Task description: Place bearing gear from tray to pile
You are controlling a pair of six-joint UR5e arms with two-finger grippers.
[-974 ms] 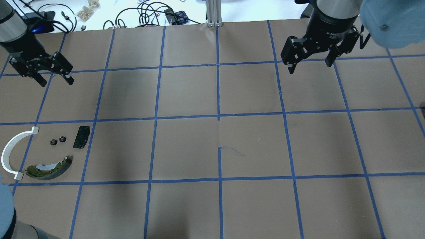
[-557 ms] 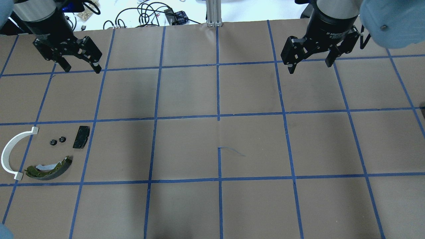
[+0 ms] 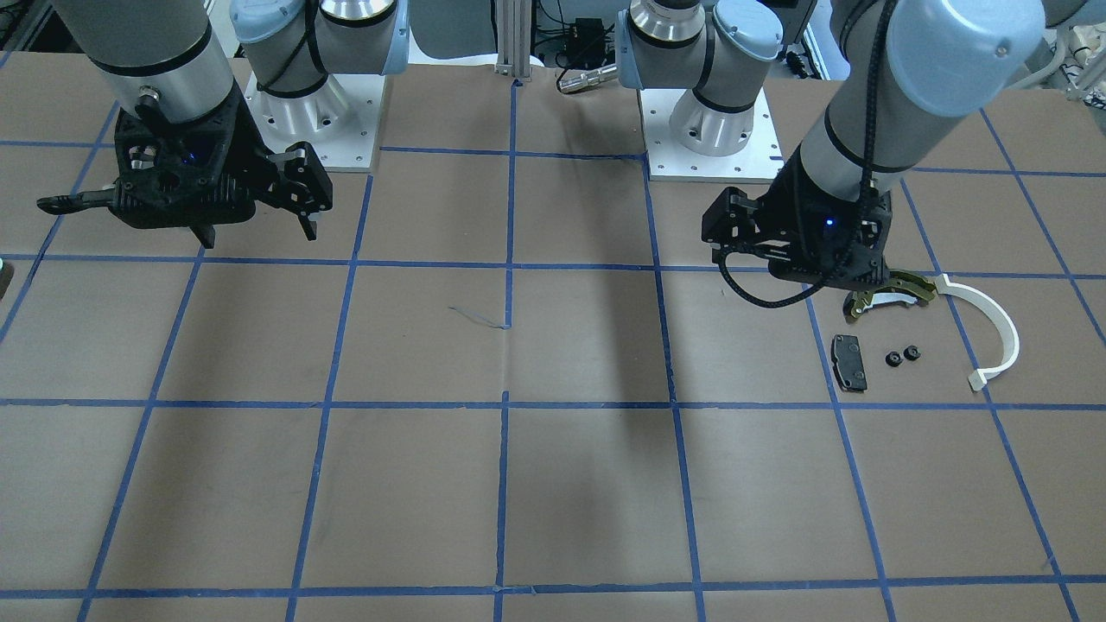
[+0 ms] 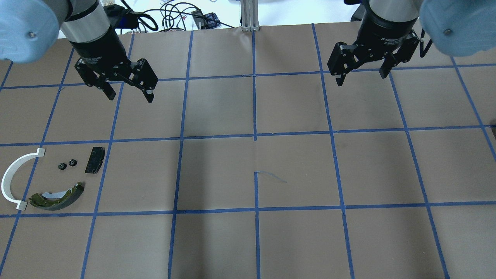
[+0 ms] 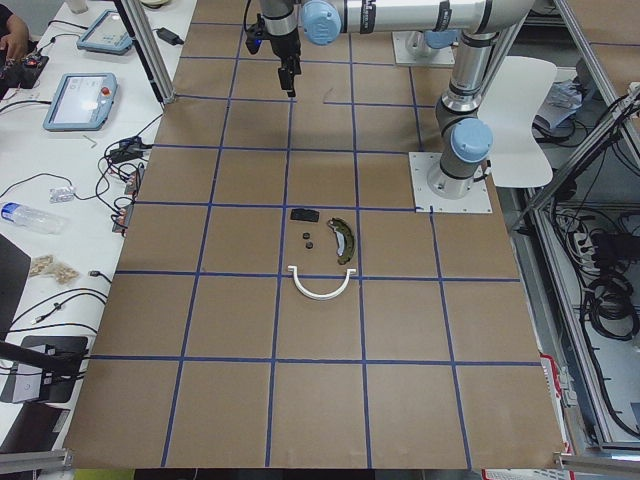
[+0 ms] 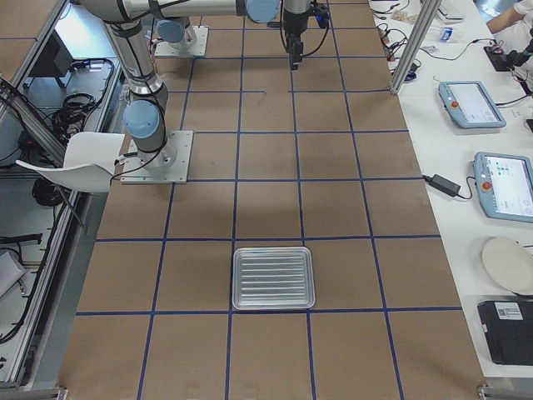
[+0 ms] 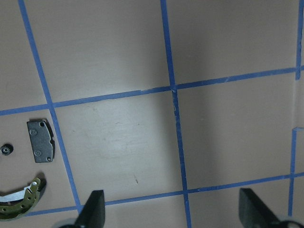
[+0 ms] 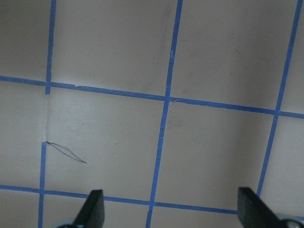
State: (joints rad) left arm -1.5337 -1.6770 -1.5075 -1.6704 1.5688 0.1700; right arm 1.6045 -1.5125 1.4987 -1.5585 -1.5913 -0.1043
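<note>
Left gripper (image 4: pixel 130 96): mine, fingers spread apart, above the table.
Right gripper (image 4: pixel 361 77): mine, fingers spread apart too.
Bearing gears (image 4: pixel 71 162): two, at my left gripper's 7 o'clock, between white arc (image 4: pixel 5 182) and black pad (image 4: pixel 95 159).
Brake shoe (image 4: pixel 58 195): at the gears' 6 o'clock.

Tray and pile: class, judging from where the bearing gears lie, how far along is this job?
Done: the tray looks empty, and two bearing gears lie between the white arc and the black pad, near the brake shoe. In hand: nothing; the left gripper and right gripper hang open and empty. Left: seemingly nothing more to move.
</note>
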